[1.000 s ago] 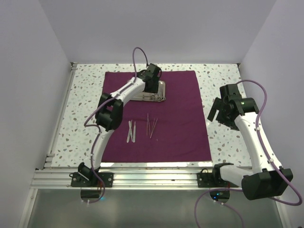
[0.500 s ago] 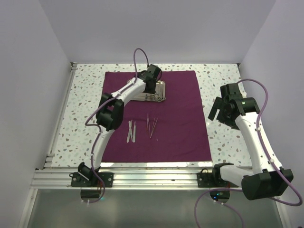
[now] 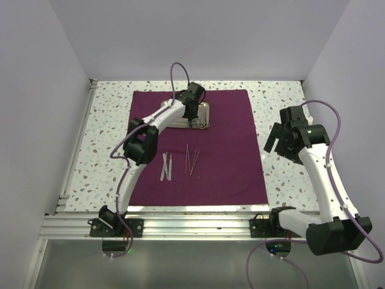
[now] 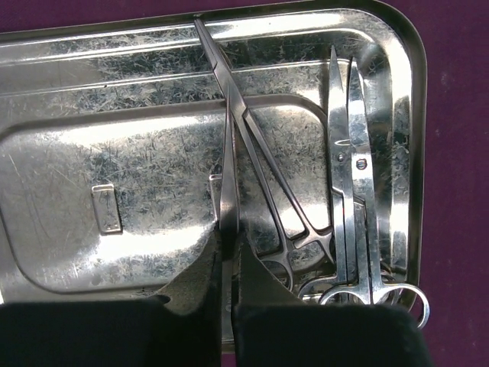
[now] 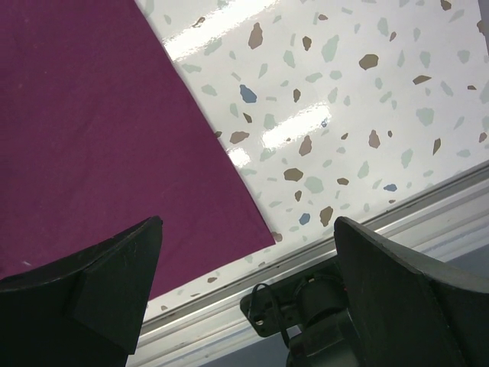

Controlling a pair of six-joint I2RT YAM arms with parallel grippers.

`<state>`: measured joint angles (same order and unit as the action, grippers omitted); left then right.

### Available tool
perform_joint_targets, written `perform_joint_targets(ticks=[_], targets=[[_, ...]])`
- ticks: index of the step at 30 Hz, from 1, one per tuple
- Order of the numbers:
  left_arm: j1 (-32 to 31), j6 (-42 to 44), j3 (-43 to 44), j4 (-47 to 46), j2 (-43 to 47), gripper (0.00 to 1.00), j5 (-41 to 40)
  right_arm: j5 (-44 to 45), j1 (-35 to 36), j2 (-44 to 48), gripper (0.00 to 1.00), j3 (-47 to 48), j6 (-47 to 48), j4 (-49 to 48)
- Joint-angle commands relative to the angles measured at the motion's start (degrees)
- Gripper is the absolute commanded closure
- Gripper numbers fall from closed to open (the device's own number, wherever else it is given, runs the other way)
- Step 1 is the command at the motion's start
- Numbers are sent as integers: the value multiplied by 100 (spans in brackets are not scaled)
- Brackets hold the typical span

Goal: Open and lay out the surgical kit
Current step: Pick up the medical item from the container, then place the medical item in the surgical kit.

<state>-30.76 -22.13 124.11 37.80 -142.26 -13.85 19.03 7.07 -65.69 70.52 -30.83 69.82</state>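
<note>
Grip made: left end effector (image 4: pixel 228 252) now pinches a slim tool (image 4: pixel 228 176) in the tray (image 4: pixel 76 46).

A second back its jaws stood apart over the tray. Now the fingers (image 4: pixel 256 267) are nearly together with the slim tool's shank between them. Forceps (image 4: pixel 263 176) and scissors (image 4: pixel 353 191) lie loose in the tray, which sits at the cloth's far middle. The cloth is spread flat on the bench (image 3: pixel 283 102). Tweezers (image 3: pixel 166 166) and probes (image 3: pixel 191 159) are already laid near its centre, unmoved. Right end effector (image 5: pixel 248 229) hangs wide open and empty over the cloth's right edge, as before.
</note>
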Motion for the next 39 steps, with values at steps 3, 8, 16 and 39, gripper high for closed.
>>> perform_joint_targets(ticks=[3,8,16,39], targets=[[27,-81,87,105,-119,100,198,66,-21,171,2,120,24,5],[27,-63,43,131,530,100,5,-39,-13,171,2,120,24,-4],[-44,-475,-1195,87,1998,100,102,-162,-22,136,2,93,-2,-126],[-1151,-2348,-5372,-889,4224,60,1006,-549,84,-409,1,445,-134,-381]])
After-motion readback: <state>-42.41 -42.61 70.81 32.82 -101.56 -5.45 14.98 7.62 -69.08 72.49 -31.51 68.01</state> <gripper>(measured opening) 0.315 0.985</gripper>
